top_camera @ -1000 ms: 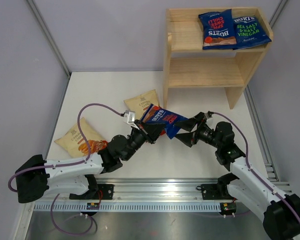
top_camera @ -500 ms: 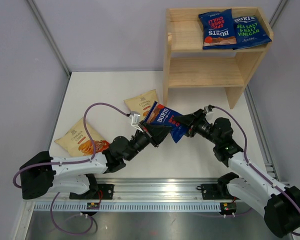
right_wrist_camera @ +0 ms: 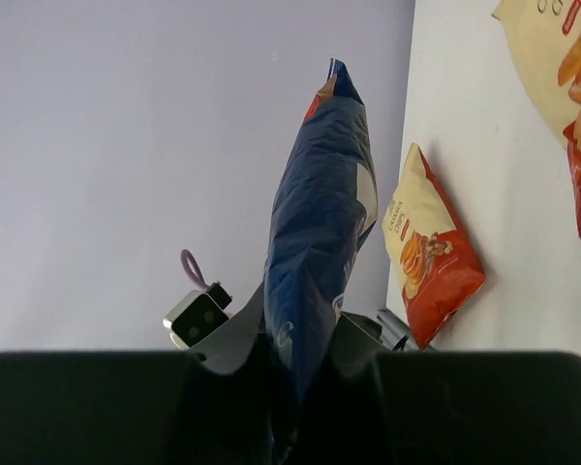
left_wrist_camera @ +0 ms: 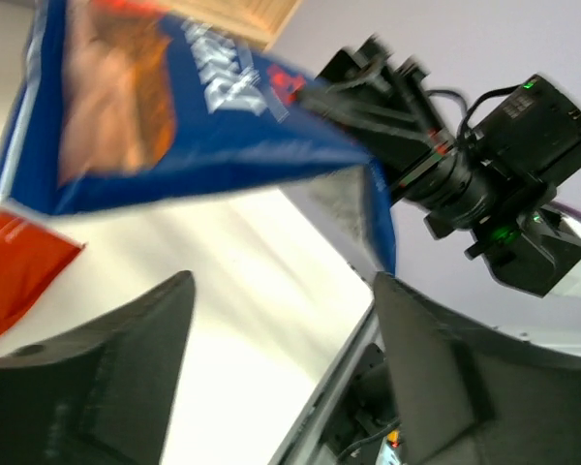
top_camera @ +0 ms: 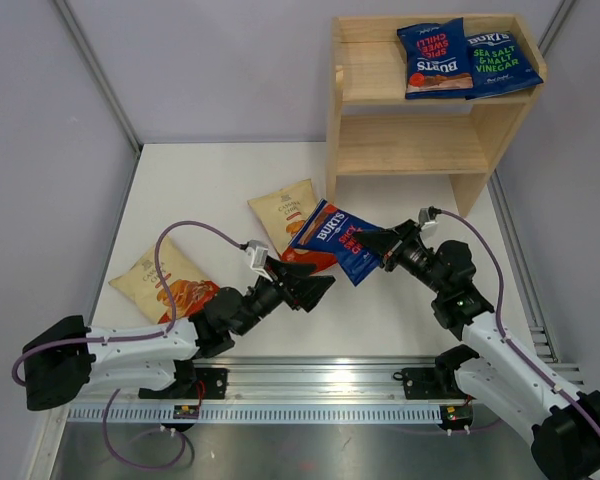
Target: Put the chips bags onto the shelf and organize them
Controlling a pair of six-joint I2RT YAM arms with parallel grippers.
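**Item, in hand:** blue Burts bag [top_camera: 332,236], hanging in the air over the middle of the table [top_camera: 230,170] and clear of the surface. The right gripper [top_camera: 377,246] is pinching it at one end. In the right wrist view the bag is showing edge-on, with both fingers pressing flat against its lower seam.

**Item, left gripper [top_camera: 318,283]:** fingers [left_wrist_camera: 116,358] standing spread wide and holding nothing. It is sitting just below the bag's near edge and apart from it, and the left wrist view is showing the bag overhead.

**Items, shelved:** two blue bags [top_camera: 437,58], lying side by side at the right end of the top tier. The shelf [top_camera: 400,145] is standing at the table's far right corner.

**Items, waiting:** two cream bags. One [top_camera: 285,207] is lying flat near the middle of the table, with its near corner hidden under the held bag. The other [top_camera: 163,282] is lying near the left edge.

**Step in hand, as judged:** the third blue bag is being carried by the right arm alone, with two of the five bags shelved.

**Next move, as judged:** swinging the bag toward the far right corner, lifting it above the top tier's front edge and laying it down left of the pair. The bag is gripped at one end only, so its free end is likely to sag — it needs to be clearing the shelf's left side panel and top board on the way in.
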